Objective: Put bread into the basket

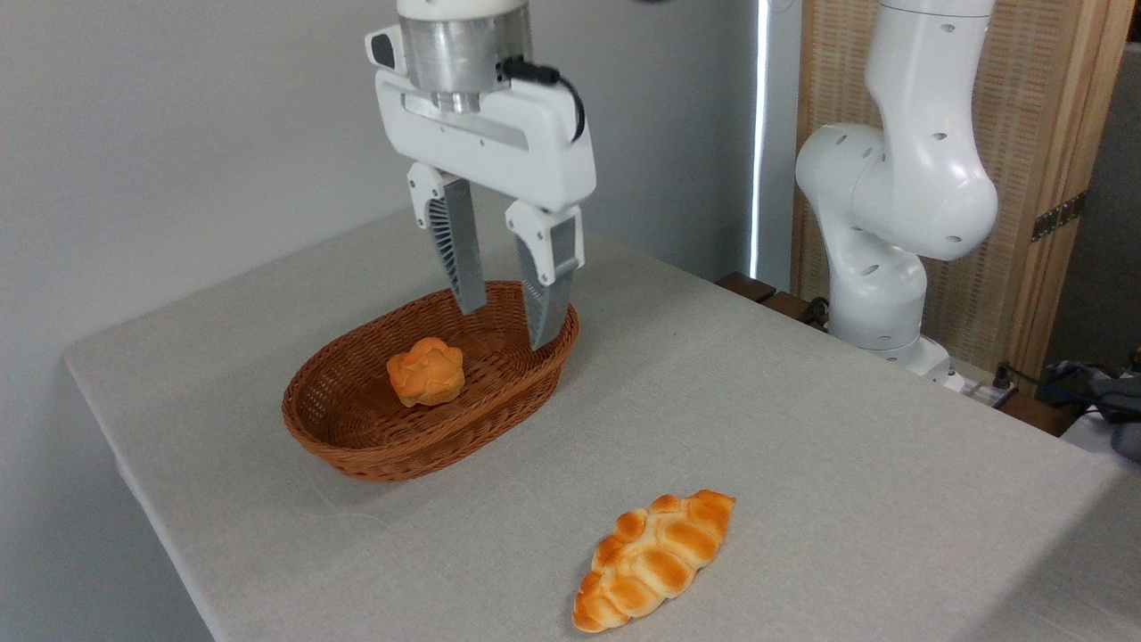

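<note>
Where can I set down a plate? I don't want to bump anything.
Widest bare patch: the table right of the basket, between the arm's base and the braided loaf. Another lies front left, between basket and loaf. Crowded: the basket, holding the bun, with the open gripper over its far end.

Table [802, 464]: basket [357, 446], braided loaf [655, 560].

Robotics lab, white robot arm [900, 187] mounted beside cloth-covered table [802, 428], plain grey wall [178, 134], cables [1061, 383] at edge
</note>
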### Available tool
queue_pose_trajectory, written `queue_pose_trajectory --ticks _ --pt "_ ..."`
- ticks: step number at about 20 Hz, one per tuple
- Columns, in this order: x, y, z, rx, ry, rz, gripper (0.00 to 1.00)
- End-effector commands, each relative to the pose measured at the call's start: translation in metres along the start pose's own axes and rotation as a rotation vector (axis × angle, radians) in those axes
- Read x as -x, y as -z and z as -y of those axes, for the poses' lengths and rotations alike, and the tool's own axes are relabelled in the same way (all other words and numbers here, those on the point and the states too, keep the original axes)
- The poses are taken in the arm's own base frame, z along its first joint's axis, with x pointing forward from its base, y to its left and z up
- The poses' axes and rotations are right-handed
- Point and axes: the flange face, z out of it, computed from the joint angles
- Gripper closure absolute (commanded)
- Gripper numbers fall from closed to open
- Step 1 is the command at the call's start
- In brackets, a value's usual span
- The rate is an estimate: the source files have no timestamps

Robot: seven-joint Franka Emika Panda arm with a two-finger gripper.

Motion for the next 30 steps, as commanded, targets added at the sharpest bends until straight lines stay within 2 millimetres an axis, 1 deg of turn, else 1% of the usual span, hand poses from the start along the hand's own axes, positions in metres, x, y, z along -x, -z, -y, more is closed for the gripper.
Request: queue_pose_trajectory --ticks 1,5,7,8,13,14,16,22,25,30 --pt "0.0 0.022 0.006 -0.034 0.001 0.024 0.0" --pt "-0.008 0.027 0.01 -0.021 0.008 0.054 0.0" --pt "-0.026 0.024 0.015 0.007 0.004 0.115 0.0" --pt "-0.032 0.022 0.015 0.009 0.002 0.123 0.0" --pt "-0.04 0.012 0.019 0.034 0.001 0.106 0.0" --pt "-0.04 0.015 0.02 0.026 0.001 0.092 0.0" --pt "-0.041 0.014 0.022 0.021 0.001 0.088 0.0" --pt "-0.043 0.015 0.017 0.012 -0.001 0.091 0.0" --pt "-0.04 0.018 0.019 0.015 0.002 0.085 0.0" --pt "-0.041 0.018 0.017 0.015 -0.005 0.085 0.0"
